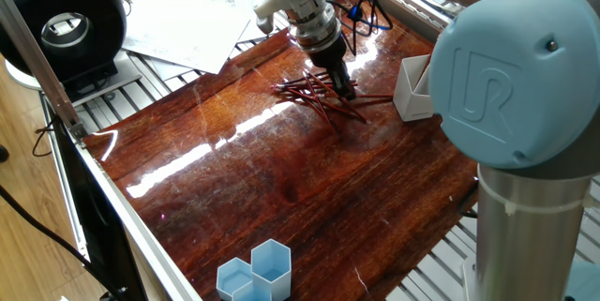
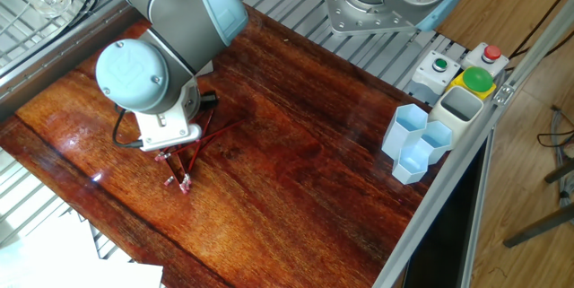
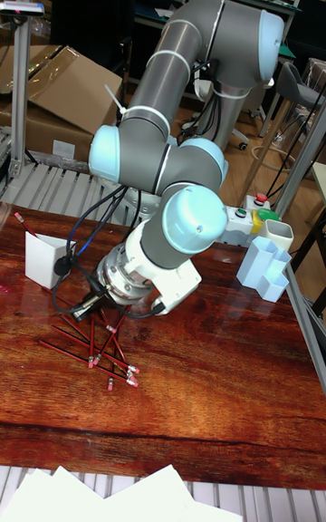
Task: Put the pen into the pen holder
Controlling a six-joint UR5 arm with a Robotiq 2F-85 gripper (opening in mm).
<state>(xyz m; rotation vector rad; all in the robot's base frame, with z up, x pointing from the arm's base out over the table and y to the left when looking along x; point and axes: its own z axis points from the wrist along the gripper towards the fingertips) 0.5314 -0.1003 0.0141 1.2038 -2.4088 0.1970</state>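
Tall fixed view: gripper was down in pencil pile; we couldn't tell jaw state. Pick step; next, lift one, carry to holder.

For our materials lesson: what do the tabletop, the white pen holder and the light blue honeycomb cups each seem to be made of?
The tabletop looks like dark red-brown wood with a glossy varnish: grain streaks and bright glare show. The pen holder seems matte white plastic, with flat, even, opaque sides. The honeycomb cups look like light blue plastic, smooth and uniformly coloured, though 3D printing cannot be confirmed from here.
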